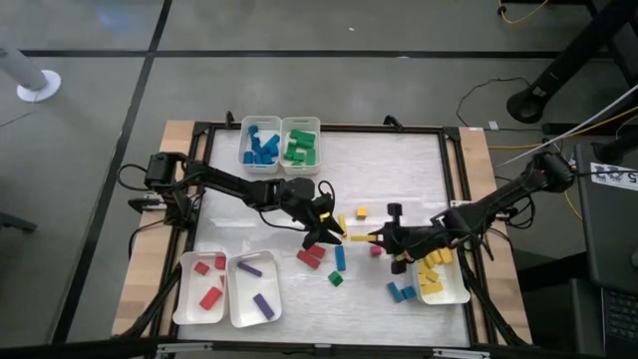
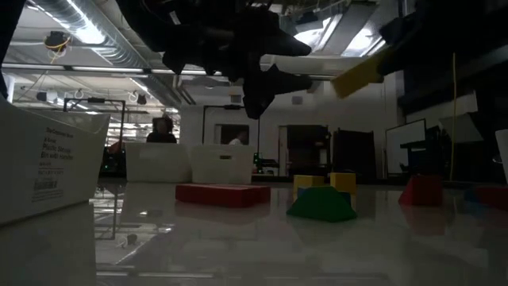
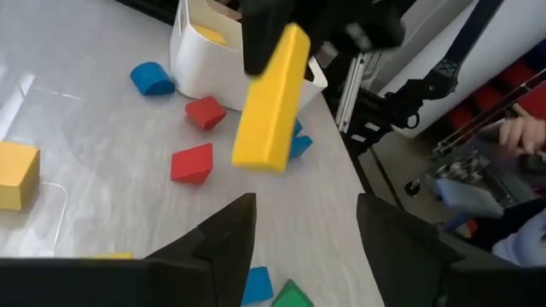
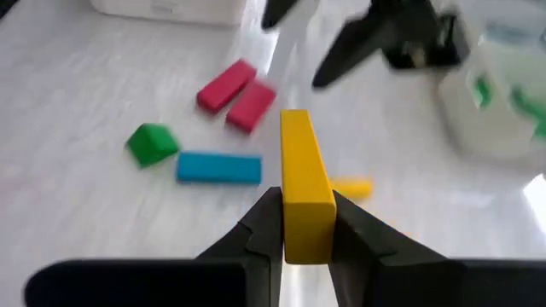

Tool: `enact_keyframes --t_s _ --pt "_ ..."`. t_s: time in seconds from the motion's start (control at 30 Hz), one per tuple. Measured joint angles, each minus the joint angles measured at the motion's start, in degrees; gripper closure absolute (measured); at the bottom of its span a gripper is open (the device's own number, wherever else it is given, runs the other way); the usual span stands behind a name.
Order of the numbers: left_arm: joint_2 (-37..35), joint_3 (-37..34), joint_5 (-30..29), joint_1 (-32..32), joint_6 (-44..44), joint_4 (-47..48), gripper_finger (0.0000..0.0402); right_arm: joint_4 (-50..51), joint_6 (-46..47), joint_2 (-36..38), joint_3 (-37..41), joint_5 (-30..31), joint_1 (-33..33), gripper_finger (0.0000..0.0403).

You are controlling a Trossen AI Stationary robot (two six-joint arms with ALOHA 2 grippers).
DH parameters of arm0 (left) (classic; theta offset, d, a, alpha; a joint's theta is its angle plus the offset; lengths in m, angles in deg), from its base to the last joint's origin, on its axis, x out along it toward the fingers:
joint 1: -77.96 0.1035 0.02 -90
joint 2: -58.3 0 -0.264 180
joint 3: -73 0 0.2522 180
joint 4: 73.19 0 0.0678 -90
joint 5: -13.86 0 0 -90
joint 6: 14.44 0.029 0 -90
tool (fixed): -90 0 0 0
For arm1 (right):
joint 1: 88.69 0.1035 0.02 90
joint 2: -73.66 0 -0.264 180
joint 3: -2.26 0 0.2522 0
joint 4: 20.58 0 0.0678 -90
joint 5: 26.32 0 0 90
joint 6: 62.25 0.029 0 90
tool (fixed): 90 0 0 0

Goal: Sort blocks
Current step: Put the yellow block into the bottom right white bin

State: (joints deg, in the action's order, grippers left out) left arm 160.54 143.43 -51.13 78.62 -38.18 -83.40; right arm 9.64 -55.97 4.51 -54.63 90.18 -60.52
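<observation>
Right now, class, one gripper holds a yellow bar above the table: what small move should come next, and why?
Probably the right gripper, shut on the yellow bar, should carry it back toward the tray of yellow blocks beside it. The left gripper stands open, clear of the bar.

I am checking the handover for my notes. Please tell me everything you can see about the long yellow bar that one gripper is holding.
The yellow bar is a plain, solid-coloured rectangular block, smooth and matte, long and narrow. The right gripper is shut on one end of it, a dark finger pressing each side. It hangs tilted above the white table, touching nothing else. The left gripper stands open just in front of its free end, apart from it. Red, blue and green blocks lie below.
</observation>
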Motion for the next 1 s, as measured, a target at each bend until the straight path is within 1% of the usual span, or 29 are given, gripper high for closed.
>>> enact_keyframes --t_s 0.1,0.33,0.5,0.6,0.7,0.9,1.0 --pt "0.00 0.02 0.07 0.00 1.54 0.96 0.0209 12.26 6.64 1.61 -4.29 -4.67 0.00 0.0336" --pt "0.00 0.00 0.07 0.00 6.26 2.66 0.0209 41.76 23.74 2.26 -16.32 -20.44 -0.04 0.0332" --pt "0.00 0.00 0.01 0.00 9.24 2.49 0.0208 56.54 35.85 2.26 -21.95 -29.74 0.02 0.0329" --pt "0.00 0.00 -0.08 0.00 9.34 2.43 0.0208 60.05 42.06 2.28 -22.53 -34.73 0.02 0.0329" --pt "0.00 0.00 -0.13 0.00 9.39 2.82 0.0208 61.84 47.30 2.06 -22.50 -37.80 0.00 0.0328" --pt "0.00 0.00 -0.14 -0.02 9.22 5.90 0.0208 61.82 54.00 1.58 -22.46 -38.14 0.00 0.0327" --pt "0.00 0.00 -0.13 -0.02 9.21 7.67 0.0208 62.09 55.75 1.28 -22.46 -38.68 0.00 0.0327"
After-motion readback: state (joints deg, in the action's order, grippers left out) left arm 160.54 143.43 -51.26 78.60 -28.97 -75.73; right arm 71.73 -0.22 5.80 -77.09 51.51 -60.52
